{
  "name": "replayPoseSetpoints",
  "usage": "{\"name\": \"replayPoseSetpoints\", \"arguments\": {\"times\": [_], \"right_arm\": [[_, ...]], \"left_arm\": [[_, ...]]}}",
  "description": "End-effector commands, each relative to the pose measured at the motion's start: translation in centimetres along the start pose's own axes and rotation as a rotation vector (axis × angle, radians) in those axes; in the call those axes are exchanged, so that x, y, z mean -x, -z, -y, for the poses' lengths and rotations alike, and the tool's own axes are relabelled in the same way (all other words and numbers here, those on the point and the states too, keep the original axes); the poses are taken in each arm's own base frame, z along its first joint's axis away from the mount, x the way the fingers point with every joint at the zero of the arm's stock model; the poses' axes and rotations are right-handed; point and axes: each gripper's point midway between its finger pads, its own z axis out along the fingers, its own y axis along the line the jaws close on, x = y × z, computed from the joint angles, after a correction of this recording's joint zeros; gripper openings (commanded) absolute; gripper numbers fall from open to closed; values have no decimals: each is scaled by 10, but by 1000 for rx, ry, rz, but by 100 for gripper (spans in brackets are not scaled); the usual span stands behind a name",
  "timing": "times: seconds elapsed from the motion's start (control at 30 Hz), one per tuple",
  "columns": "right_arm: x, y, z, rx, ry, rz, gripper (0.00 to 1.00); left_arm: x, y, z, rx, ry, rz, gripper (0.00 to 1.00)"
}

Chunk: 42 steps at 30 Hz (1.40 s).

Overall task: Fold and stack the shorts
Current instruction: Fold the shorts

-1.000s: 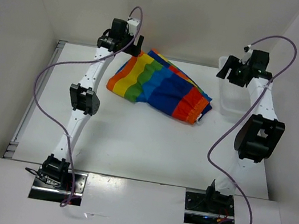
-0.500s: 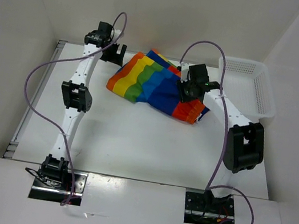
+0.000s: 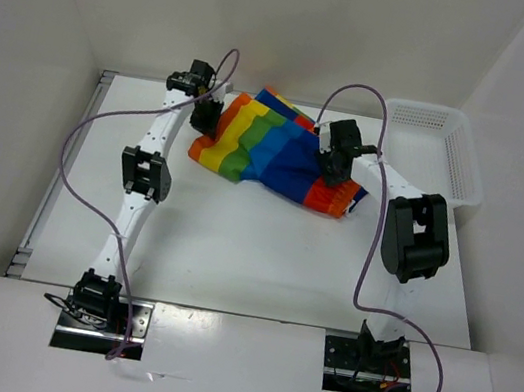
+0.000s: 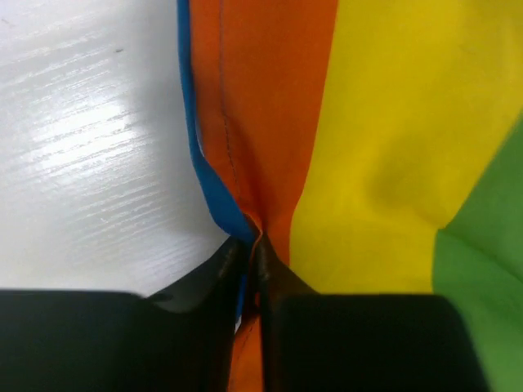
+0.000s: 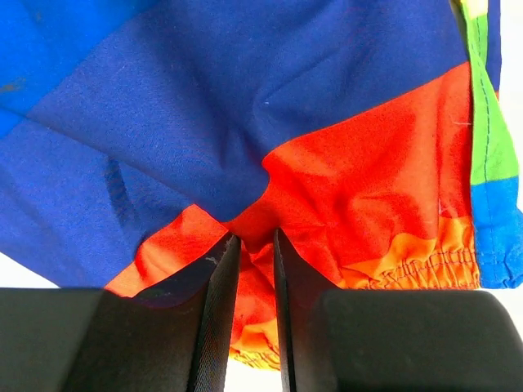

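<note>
One pincer nips the shorts point(image 3: 280, 153), left gripper point(image 4: 249, 245) on the orange hem, right gripper point(image 5: 249, 245) still slightly open at red cloth beside the waistband point(image 5: 425, 265); I'd expect light, limp, slippery fabric.

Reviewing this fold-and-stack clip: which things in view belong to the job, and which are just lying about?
Part of the job:
- the shorts, rainbow-striped, lying on the table
- left end effector, pinching their orange edge
- right end effector, still slightly open at red cloth near the waistband

Just lying about:
- white mesh basket, at the far right, untouched
</note>
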Motion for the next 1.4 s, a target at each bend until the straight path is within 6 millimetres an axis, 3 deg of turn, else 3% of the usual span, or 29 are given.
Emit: {"name": "replayPoseSetpoints", "arguments": {"times": [0.0, 0.03, 0.07, 0.1, 0.13, 0.17, 0.2, 0.23, 0.27, 0.3, 0.37, 0.4, 0.43, 0.5, 0.53, 0.57, 0.6, 0.67, 0.77, 0.8, 0.83, 0.87, 0.9, 0.93, 1.07, 1.17, 1.37], "right_arm": [[16, -5, -3, 13, 44, 55, 27], [16, -5, -5, 26, 44, 58, 27], [13, -5, -8, 45, 60, 49, 27], [7, -6, -13, 77, 76, 31, 25], [7, -6, -15, 89, 87, 34, 24], [0, -7, -23, 112, 132, 15, 23], [3, -4, -26, 115, 158, 26, 22], [-8, -7, -34, 128, 181, 2, 22], [-11, -7, -38, 126, 204, -7, 22], [-10, -4, -49, 139, 238, 0, 22], [-14, 0, -62, 157, 278, -8, 22], [-12, 5, -74, 171, 303, 3, 22], [-11, 10, -82, 191, 314, 9, 22], [1, 22, -94, 218, 305, 51, 22], [8, 27, -99, 244, 295, 74, 24], [12, 34, -99, 252, 286, 85, 26], [27, 47, -97, 244, 275, 126, 26], [45, 64, -97, 245, 252, 181, 32], [77, 89, -88, 226, 198, 272, 43], [93, 98, -81, 213, 166, 316, 47], [99, 92, -68, 209, 102, 320, 53], [102, 88, -61, 217, 89, 322, 65], [110, 87, -52, 205, 68, 339, 68], [106, 69, -45, 198, 52, 307, 70], [106, 35, 4, 160, -15, 276, 79], [100, 24, 24, 160, -32, 257, 84], [89, 18, 15, 262, -39, 233, 87]], "left_arm": [[-43, -1, -7, -118, 106, -154, 16], [-64, -5, -9, -150, 150, -226, 0], [-61, 13, -14, -179, 182, -216, 0], [-69, 19, -18, -178, 206, -242, 0], [-66, 42, -19, -173, 214, -231, 0], [-92, 39, -24, -207, 276, -297, 0], [-102, 45, -24, -220, 297, -305, 0], [-93, 81, -20, -207, 281, -236, 0], [-95, 82, -22, -183, 258, -187, 0], [-139, 100, -9, -168, 278, -250, 0], [-170, 106, 8, -109, 216, -268, 0], [-175, 124, 17, -94, 192, -235, 3], [-206, 121, 22, -100, 208, -287, 8], [-216, 130, 26, -100, 208, -286, 18], [-220, 130, 24, -98, 221, -295, 33], [-222, 133, 25, -98, 220, -292, 36], [-220, 138, 15, -77, 237, -273, 41], [-217, 144, 9, -51, 240, -253, 62], [-186, 167, -5, 18, 210, -134, 76], [-166, 183, -12, 57, 194, -57, 83], [-148, 188, -17, 81, 173, 13, 88], [-137, 193, -19, 89, 161, 57, 93], [-129, 192, -21, 92, 156, 76, 96], [-115, 193, -22, 83, 147, 106, 99], [-108, 146, -42, 84, 166, 39, 100], [-102, 124, -48, 69, 171, 23, 100], [-83, 103, -72, 120, 165, 74, 100]]}}
